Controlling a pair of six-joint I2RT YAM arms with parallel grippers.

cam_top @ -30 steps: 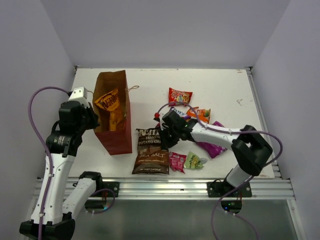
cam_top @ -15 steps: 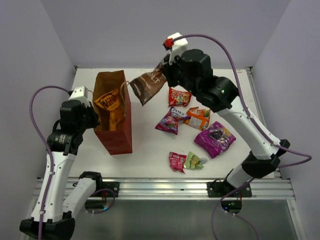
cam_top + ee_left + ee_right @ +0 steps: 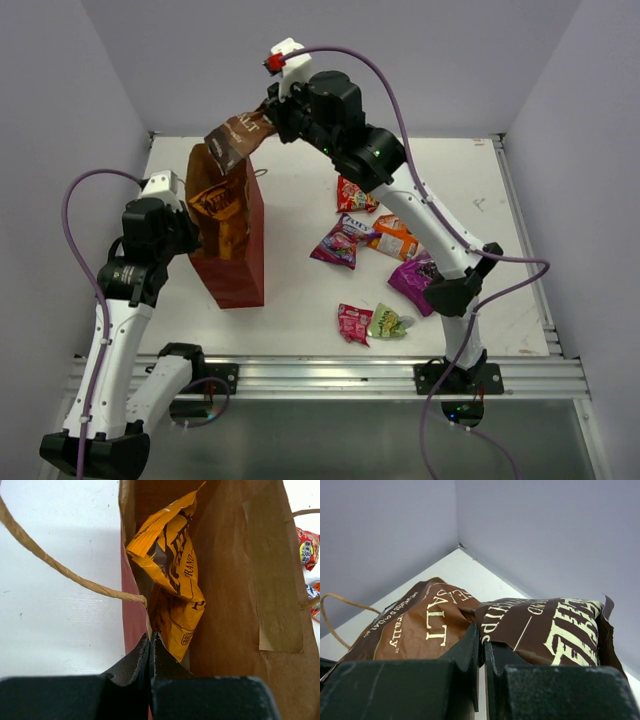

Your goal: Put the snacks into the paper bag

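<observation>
**Left fingers** (image 3: 148, 650): clenched on the near rim of the paper bag (image 3: 280, 590), at the spot where a twine handle (image 3: 60, 567) meets the paper. The paper bag (tan inside, reddish-brown outside) stands upright on the worktop (image 3: 300, 190). Its open mouth lies directly ahead of these fingers. An orange chip bag (image 3: 172, 580) sits inside the paper bag, just ahead of the fingertips, against the wall that they pinch.

**Right fingers** (image 3: 475, 640): clenched on a dark-brown chip bag (image 3: 430, 630). They pinch a fold near its middle, so the packet spreads to either side of them. In the top view these fingers are raised well above the worktop. The packet hangs tilted from them over the far end of the paper bag's mouth. Whether it touches the rim cannot be told.

**Other snacks**: all lie on the worktop, well apart from both pairs of fingers:
- a red packet (image 3: 357, 193)
- a pink-purple packet (image 3: 337, 243)
- an orange packet (image 3: 395, 237)
- a purple bag (image 3: 412, 275) (partly behind the right arm)
- a small pink packet (image 3: 354, 323), just beside a green packet (image 3: 390, 321)
</observation>
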